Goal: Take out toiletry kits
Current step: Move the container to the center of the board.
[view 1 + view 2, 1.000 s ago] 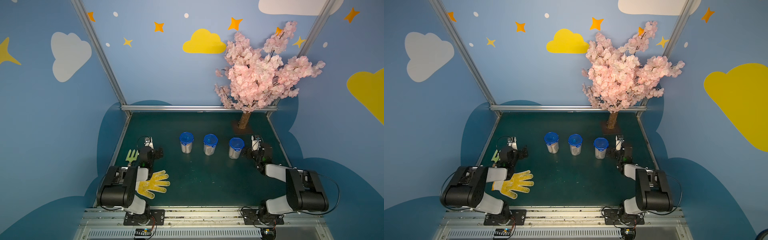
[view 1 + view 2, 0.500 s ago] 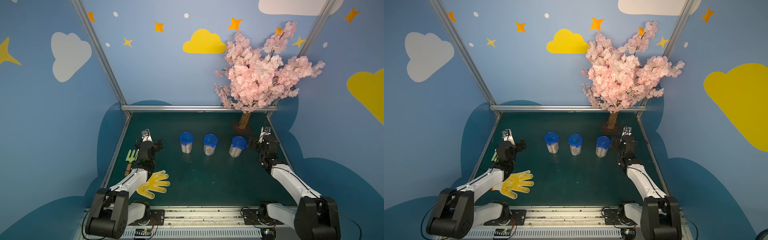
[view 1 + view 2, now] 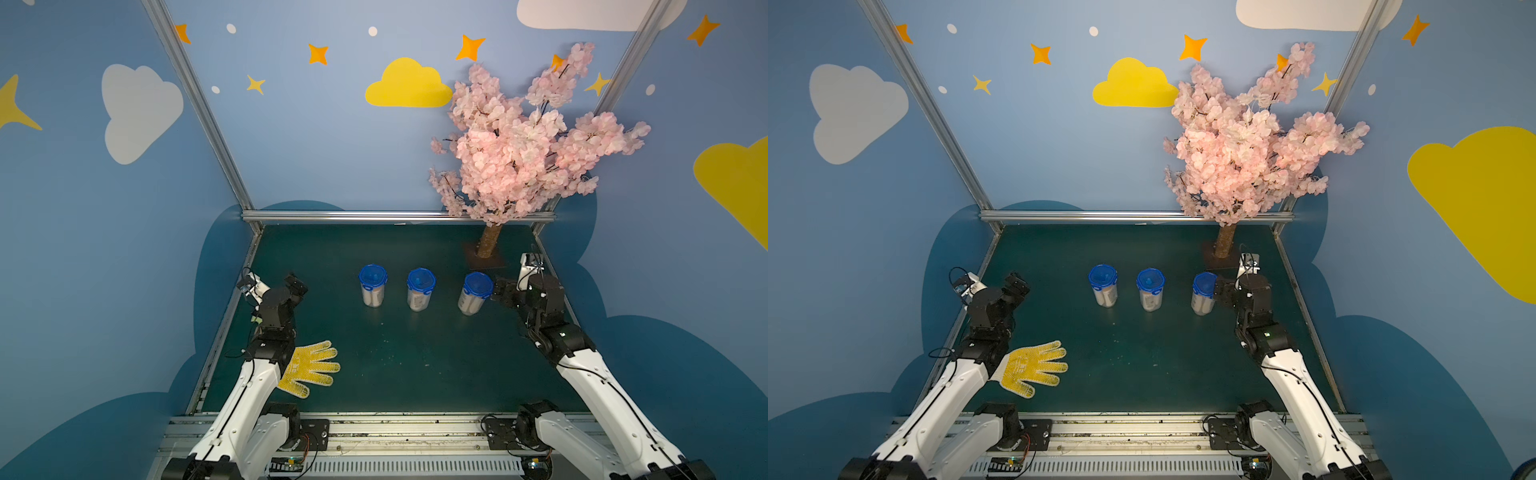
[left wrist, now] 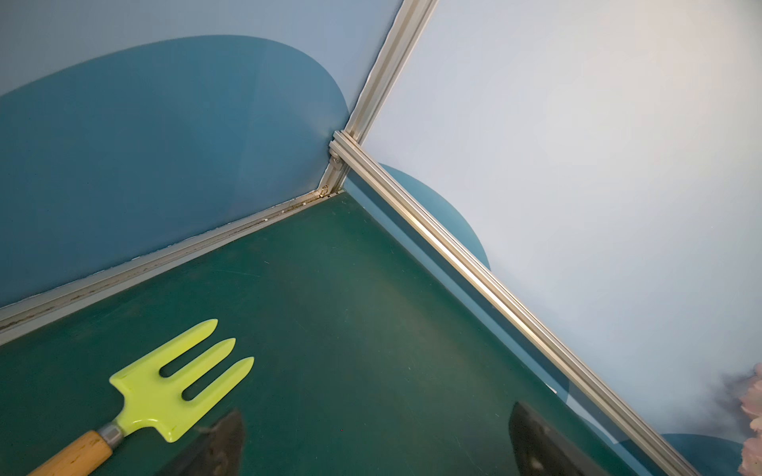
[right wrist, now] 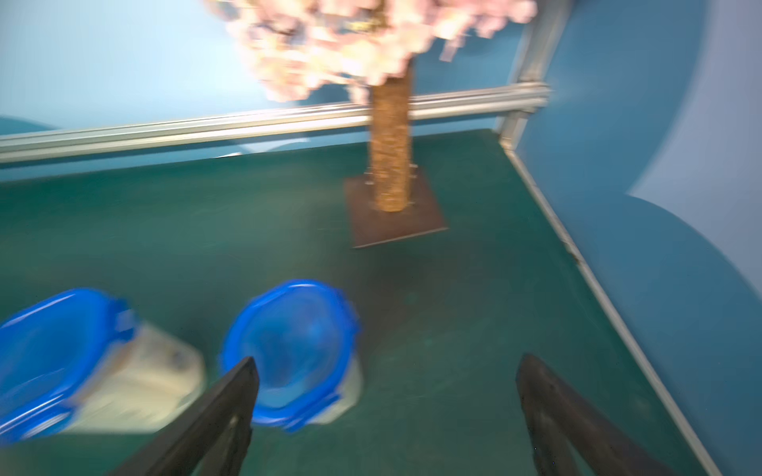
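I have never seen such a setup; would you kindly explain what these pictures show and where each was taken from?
It is a two-armed table robot; each white arm ends in a two-fingered pincer. The two wide pictures come from a twin camera overhead, looking the same way; the other two come from a camera on each wrist. On the green table stand three clear jars with blue lids, whitish things inside, too small to name. A yellow glove, a green garden fork and a pink blossom tree are there too. The left pincer is open near the fork; the right pincer is open beside the rightmost jar. Neither holds anything.
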Available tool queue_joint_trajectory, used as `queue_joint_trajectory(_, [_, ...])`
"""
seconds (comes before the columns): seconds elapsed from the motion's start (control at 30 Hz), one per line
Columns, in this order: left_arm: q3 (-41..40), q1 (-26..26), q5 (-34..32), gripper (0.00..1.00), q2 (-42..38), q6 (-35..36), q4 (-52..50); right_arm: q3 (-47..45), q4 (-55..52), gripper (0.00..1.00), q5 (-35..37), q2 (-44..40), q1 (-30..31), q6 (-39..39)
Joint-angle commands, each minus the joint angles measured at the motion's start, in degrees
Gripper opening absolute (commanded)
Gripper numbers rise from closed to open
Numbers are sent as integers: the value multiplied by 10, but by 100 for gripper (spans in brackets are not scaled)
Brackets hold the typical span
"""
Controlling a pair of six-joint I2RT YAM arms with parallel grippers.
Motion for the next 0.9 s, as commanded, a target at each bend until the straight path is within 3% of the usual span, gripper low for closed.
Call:
queue_joint_trajectory(0.0, [23,-7,68,100,-5,31,-35,38,-30,93,-33,35,45,-5])
queue_joint_trajectory(0.1, [87,-32,56,95,36,49,-123,82,-28,89,-55,101,87,10])
queue_joint_trajectory(0.17, [124,-40,108,83,75,85,-144,123,-33,85,-78,156,118,7])
queue_joint_trajectory(0.3, [196,-53,187,71,164,98,-191,215,-62,70,-134,267,173,1])
queue_joint_trajectory(0.47, [258,-55,225,59,248,83,-240,277,-41,57,-184,368,230,13])
queue_joint_trajectory(0.67, [295,-61,228,68,289,75,-279,384,-133,76,-87,464,273,0])
queue_joint_trajectory(0.7, [293,-62,230,78,289,74,-276,399,-152,96,-70,473,273,5])
queue_joint_trajectory(0.73, [289,-62,233,99,289,75,-271,410,-168,98,-50,482,274,13])
queue_joint_trajectory(0.87, [274,-63,246,100,291,77,-254,455,-234,99,17,513,276,33])
